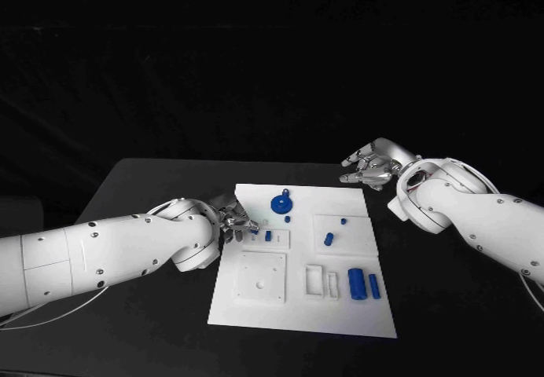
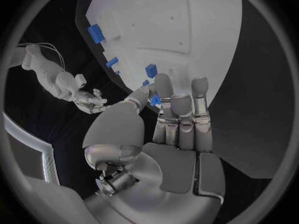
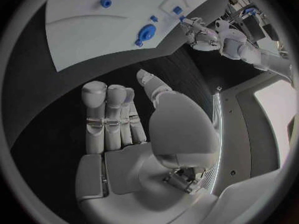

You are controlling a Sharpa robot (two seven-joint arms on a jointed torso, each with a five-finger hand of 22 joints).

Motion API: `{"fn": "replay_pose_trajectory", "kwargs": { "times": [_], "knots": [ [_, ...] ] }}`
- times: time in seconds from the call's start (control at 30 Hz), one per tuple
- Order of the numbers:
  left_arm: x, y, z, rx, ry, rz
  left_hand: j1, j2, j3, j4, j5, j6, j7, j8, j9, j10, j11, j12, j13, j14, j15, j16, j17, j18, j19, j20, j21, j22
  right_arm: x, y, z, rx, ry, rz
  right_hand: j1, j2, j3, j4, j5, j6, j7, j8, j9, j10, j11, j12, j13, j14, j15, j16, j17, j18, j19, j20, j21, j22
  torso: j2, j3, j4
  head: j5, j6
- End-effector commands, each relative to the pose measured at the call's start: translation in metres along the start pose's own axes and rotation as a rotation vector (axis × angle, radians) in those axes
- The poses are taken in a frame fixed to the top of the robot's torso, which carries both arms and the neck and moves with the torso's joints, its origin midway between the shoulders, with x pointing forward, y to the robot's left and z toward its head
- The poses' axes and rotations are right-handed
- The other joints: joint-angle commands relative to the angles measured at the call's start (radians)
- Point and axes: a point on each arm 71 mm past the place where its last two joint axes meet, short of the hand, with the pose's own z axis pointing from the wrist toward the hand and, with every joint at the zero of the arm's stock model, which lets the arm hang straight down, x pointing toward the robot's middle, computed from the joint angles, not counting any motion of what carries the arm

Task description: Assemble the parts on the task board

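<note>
The white task board point(image 1: 304, 310) lies mid-table. My left hand point(image 1: 233, 222) hovers at its left edge. In the left wrist view the thumb and a finger point(image 2: 163, 87) pinch a small blue part point(image 2: 154, 100) just over the board point(image 2: 187, 30). Another small blue block point(image 1: 267, 235) sits beside the fingertips. A round blue disc point(image 1: 280, 206) lies near the board's far end, two blue pegs point(image 1: 330, 238) in the middle, and two blue cylinders point(image 1: 363, 283) at the near right. My right hand point(image 1: 372, 166) hovers past the far right corner, fingers part bent, holding nothing point(image 3: 124, 129).
A square white plate point(image 1: 262, 276) and two narrow white frames point(image 1: 314, 281) sit on the board's near half. Black table point(image 1: 148, 188) surrounds the board, with bare room on both sides. The right wrist view shows the disc point(image 3: 147, 33) and my left hand point(image 3: 201, 32).
</note>
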Motion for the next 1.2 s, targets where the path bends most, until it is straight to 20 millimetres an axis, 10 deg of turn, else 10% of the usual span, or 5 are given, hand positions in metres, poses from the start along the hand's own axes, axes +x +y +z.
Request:
{"fn": "replay_pose_trajectory", "kwargs": {
  "times": [0.03, 1.2],
  "knots": [
    [0.0019, -0.0009, 0.0012, -0.011, 0.005, 0.021, 0.004, -0.003, 0.047, -0.040, 0.002, 0.156, -0.102, 0.006, 0.003, 0.019, -0.036, 0.005, 0.002, 0.017, -0.021, 0.006, 0.001, 0.003, 0.001, 0.000, 0.004, 0.020, 0.0011, 0.0010, 0.0000, -0.008, 0.011, -0.002, -0.009, -0.001, 0.004, 0.004, 0.007, 0.009, 0.000, -0.005, -0.001, 0.002, -0.006, 0.002, -0.002, 0.008, -0.002, -0.007, 0.001, 0.007, 0.022, -0.002, -0.004, 0.079, 0.000, 0.0001, -0.0012, 0.000, 0.000],
    [0.0098, 0.0025, 0.0037, -0.037, 0.072, 0.117, 0.002, -0.003, 0.045, -0.040, -0.002, 0.160, -0.103, 0.007, 0.035, 0.019, -0.033, 0.019, 0.011, 0.015, -0.019, 0.013, 0.011, 0.003, -0.007, 0.003, 0.014, 0.020, 0.0024, 0.0020, 0.0007, -0.011, 0.015, 0.000, -0.009, -0.001, 0.004, 0.004, 0.007, 0.009, 0.000, -0.005, -0.001, 0.002, -0.006, 0.002, -0.002, 0.008, -0.002, -0.007, 0.001, 0.007, 0.022, -0.002, -0.004, 0.079, 0.000, -0.0020, 0.0003, 0.000, -0.006]
  ]
}}
